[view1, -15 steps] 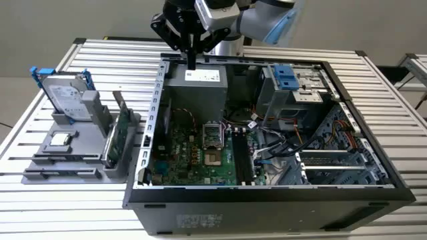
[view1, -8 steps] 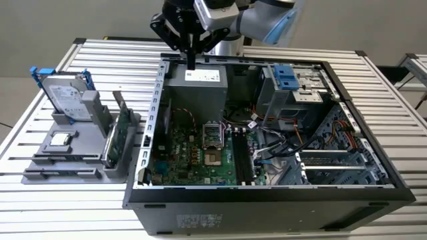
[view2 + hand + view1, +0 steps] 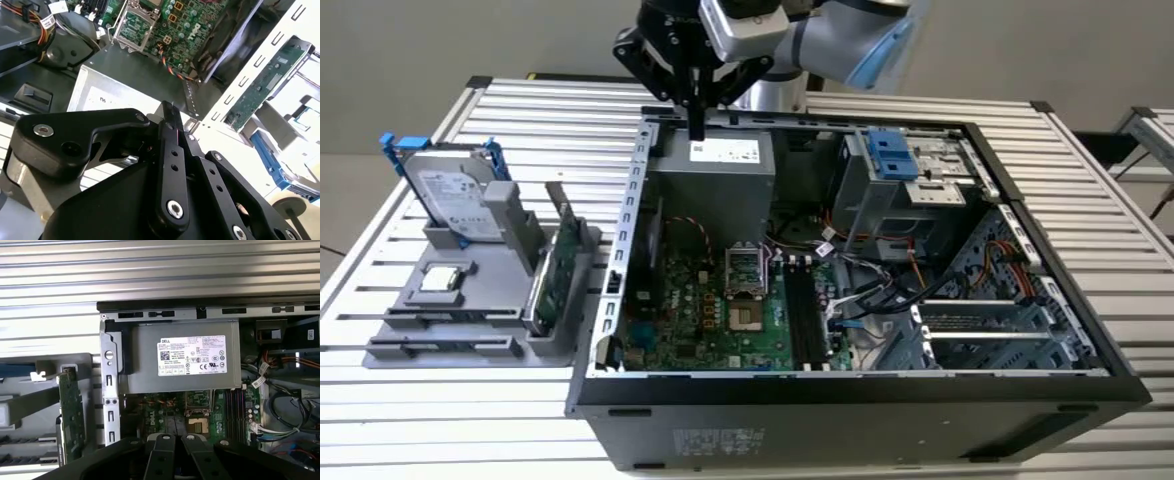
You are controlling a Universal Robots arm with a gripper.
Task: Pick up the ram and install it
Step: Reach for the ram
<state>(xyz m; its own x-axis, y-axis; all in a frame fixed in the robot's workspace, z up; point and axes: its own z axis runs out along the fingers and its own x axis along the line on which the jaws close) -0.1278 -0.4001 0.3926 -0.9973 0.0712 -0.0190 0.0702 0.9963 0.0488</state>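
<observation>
Ram (image 3: 562, 218) shows as two thin dark strips standing in the grey holder (image 3: 443, 335), well apart from the claw (image 3: 698, 133), toward the exterior view's left and nearer. The claw's fingers are pressed together with nothing between them, hanging just above the far left corner of the one open computer case (image 3: 854, 420), over its power supply (image 3: 714, 185). The holder also carries one hard drive (image 3: 454, 195), one green card (image 3: 543, 288) and one processor chip (image 3: 438, 278), all on the slatted tabletop (image 3: 440, 440). The arm (image 3: 834, 35) reaches in from the far side, wrist pointing straight down.
</observation>
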